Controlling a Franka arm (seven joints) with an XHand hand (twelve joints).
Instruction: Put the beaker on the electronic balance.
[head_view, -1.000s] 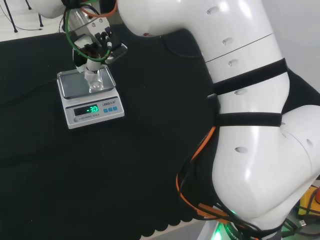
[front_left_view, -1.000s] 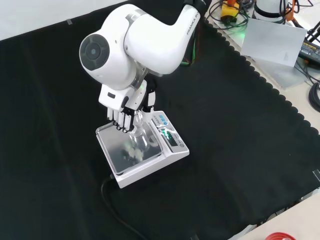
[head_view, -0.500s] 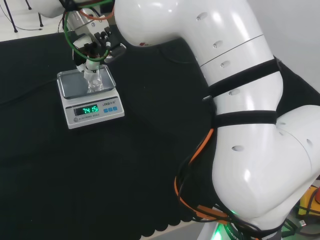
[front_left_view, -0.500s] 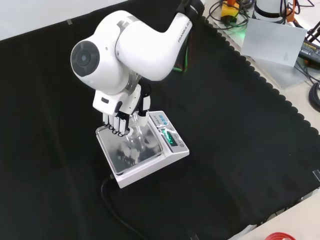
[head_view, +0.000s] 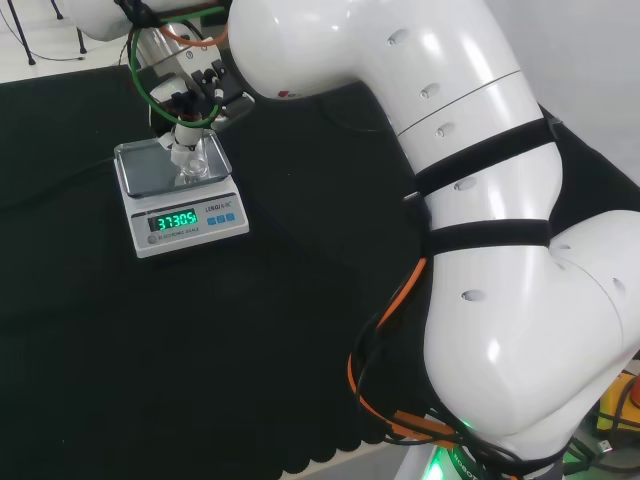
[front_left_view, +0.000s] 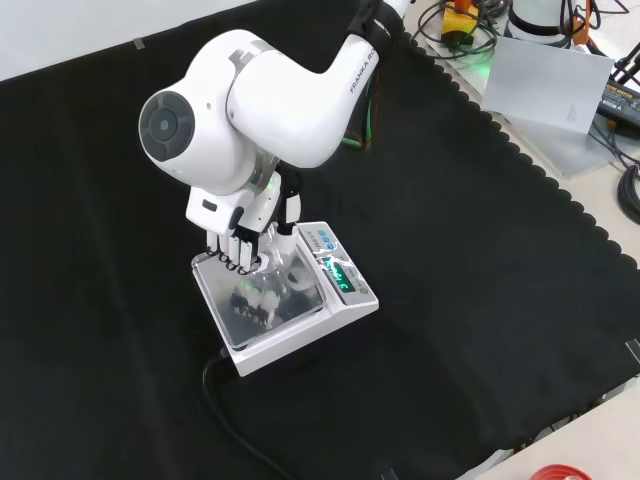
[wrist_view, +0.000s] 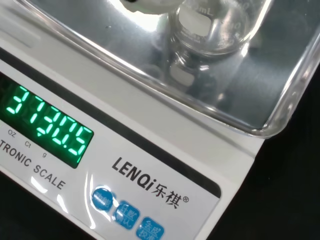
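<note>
One beaker set on the balance, hand curled round it.
Fingers of the hand (front_left_view: 240, 245) wrap the clear beaker (wrist_view: 212, 25), which rests on the steel pan of the electronic balance (head_view: 185, 205) on the black surface (front_left_view: 480, 300). Judged best: uncurl the fingers slowly, then lift straight up so the glass does not tip or slide.

I am seeing even, bright room light. The white arm link (head_view: 470, 130) is showing soft glare, the balance pan (wrist_view: 235, 85) is reflecting light, and its green display (wrist_view: 47, 130) is glowing slightly blurred.
</note>
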